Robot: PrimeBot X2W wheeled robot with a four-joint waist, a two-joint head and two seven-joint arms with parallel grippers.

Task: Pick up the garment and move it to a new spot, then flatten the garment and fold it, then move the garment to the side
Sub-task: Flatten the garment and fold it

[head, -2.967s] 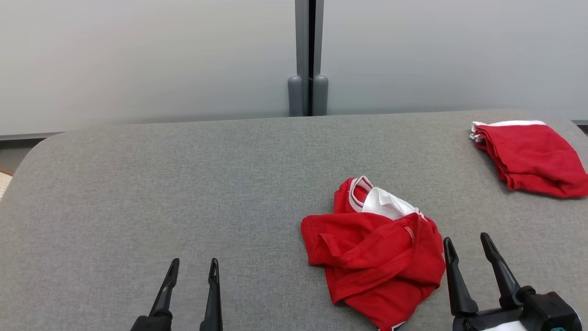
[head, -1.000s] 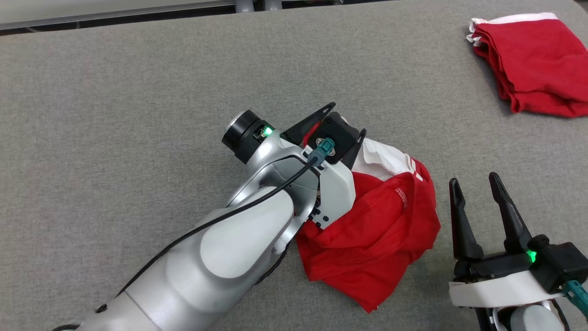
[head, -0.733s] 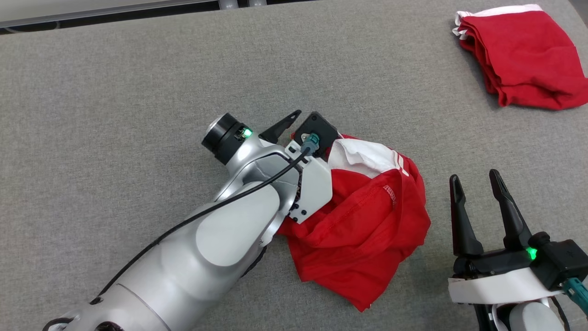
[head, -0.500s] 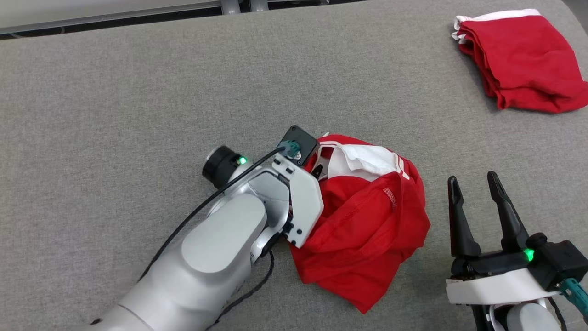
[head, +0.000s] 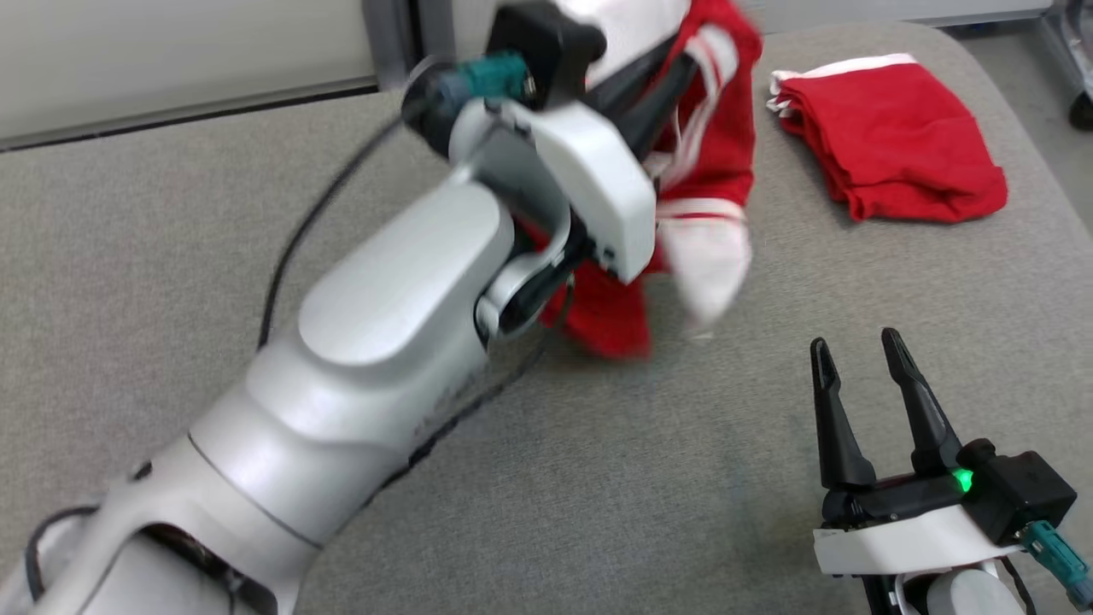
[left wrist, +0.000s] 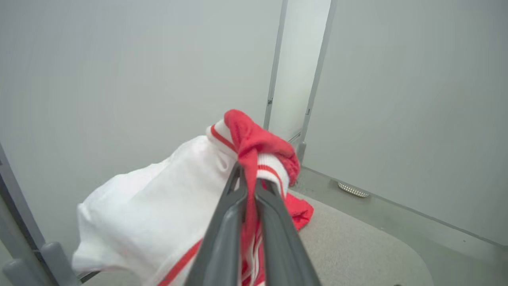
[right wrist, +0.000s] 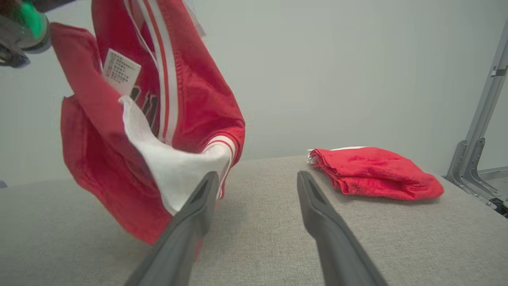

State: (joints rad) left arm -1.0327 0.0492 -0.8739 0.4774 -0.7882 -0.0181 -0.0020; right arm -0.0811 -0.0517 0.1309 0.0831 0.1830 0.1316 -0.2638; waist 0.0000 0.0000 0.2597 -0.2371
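Observation:
The garment (head: 713, 162), red with white panels and stripes, hangs in the air above the grey padded table (head: 154, 248), its lower end close to the surface. My left gripper (head: 683, 64) is raised high and shut on a bunched red fold of it. In the left wrist view the two fingers pinch that red fold (left wrist: 249, 159) at my left gripper (left wrist: 248, 180), with white cloth (left wrist: 158, 202) draped to the left. My right gripper (head: 856, 348) stands open near the table's front right, nothing between its fingers. Its wrist view shows the garment (right wrist: 99, 151) dangling just left of my right gripper (right wrist: 257, 178).
A second red garment (head: 888, 141), folded with a white edge, lies at the table's far right and appears as a folded pile (right wrist: 375, 172) in the right wrist view. A metal post (right wrist: 482, 127) stands beyond the table's right edge. A pale wall backs the table.
My left gripper has shut on the garment and lifted it off the table, so it now hangs unfurled. The head camera has shifted. The right gripper stays open in place.

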